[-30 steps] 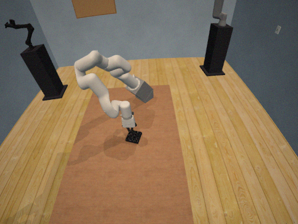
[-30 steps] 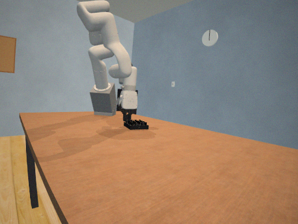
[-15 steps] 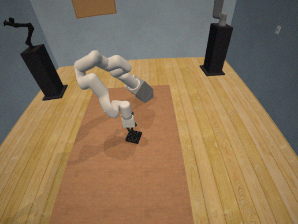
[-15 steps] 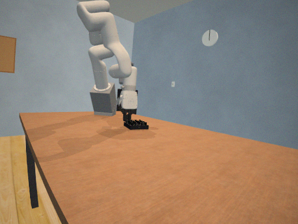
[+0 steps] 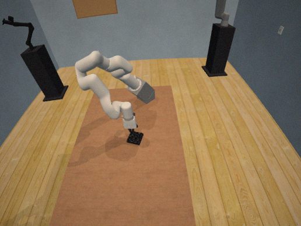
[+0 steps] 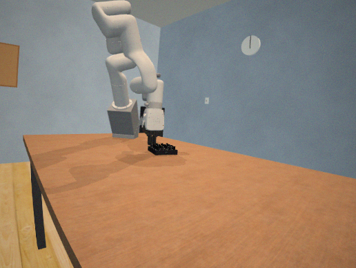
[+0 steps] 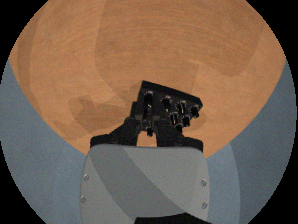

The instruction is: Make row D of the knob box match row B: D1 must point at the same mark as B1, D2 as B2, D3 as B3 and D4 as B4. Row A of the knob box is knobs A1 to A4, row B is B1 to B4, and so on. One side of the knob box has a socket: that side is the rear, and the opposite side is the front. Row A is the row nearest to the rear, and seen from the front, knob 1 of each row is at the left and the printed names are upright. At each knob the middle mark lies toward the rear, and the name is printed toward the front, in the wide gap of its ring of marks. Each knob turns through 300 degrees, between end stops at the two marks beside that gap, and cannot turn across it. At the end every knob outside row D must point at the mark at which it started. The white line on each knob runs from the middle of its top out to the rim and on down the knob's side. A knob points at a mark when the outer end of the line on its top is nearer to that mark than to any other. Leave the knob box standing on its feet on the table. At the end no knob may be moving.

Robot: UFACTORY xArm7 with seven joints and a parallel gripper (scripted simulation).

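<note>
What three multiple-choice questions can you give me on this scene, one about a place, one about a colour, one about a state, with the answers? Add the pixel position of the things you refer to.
1. Where is the knob box (image 5: 135, 138) (image 6: 165, 151) (image 7: 165, 91)?
A) on the floor
B) on the table (image 5: 125, 186) (image 6: 214, 200) (image 7: 150, 40)
C) on a black pedestal

2. What colour is the corkboard-like panel (image 5: 95, 7) (image 6: 8, 65) on the wall?
A) orange-brown
B) green
C) white

3. How does the knob box stand?
A) on its side edge
B) upside down
C) upright, knobs on top

Answers:
1. B: the exterior view shows it on the tabletop, below the gripper (image 5: 131, 131) (image 6: 152, 144) (image 7: 148, 100).
2. A: both room views show that colour.
3. C: the exterior view shows the knobs rising from its upper face.
</note>
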